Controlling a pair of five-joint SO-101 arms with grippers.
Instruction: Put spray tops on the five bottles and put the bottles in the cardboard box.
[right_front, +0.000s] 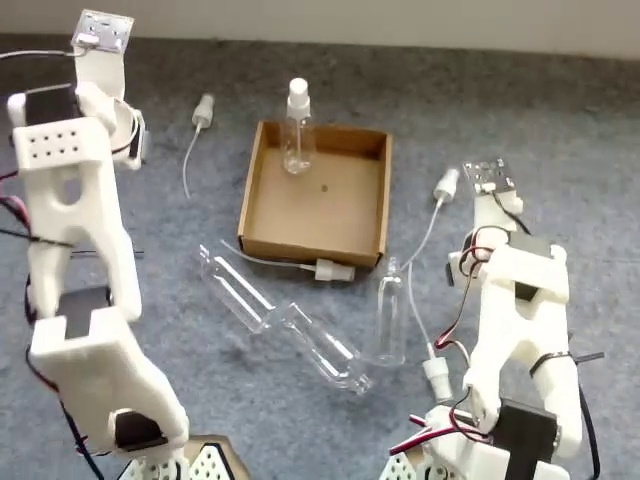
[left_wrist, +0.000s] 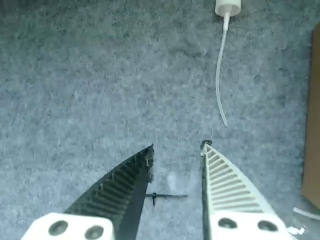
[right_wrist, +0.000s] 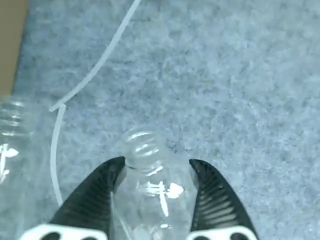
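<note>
Right wrist view: right gripper (right_wrist: 156, 161), fingers clamped on an uncapped bottle (right_wrist: 150, 195), base cut off. The left gripper (left_wrist: 177, 146) hung released over the tabletop (left_wrist: 75, 75). Advised: take the spray top (right_front: 203, 110), upper left in the high view, by its head; feed its tube straight in. The cardboard box (right_front: 255, 190), upper centre, held one capped bottle (right_front: 297, 130).

Grey felt-like carpet (right_front: 560, 120) lies evenly lit, with a pale strip (right_front: 400, 18) along its far edge

The bottle (right_wrist: 150, 192) is clear, glossy plastic; the cardboard box (right_front: 340, 210) matt brown; the table (right_front: 560, 120) covering rough grey cloth; the left gripper (left_wrist: 177, 146) fingers ribbed matt plastic, 1 black, 1 white.
</note>
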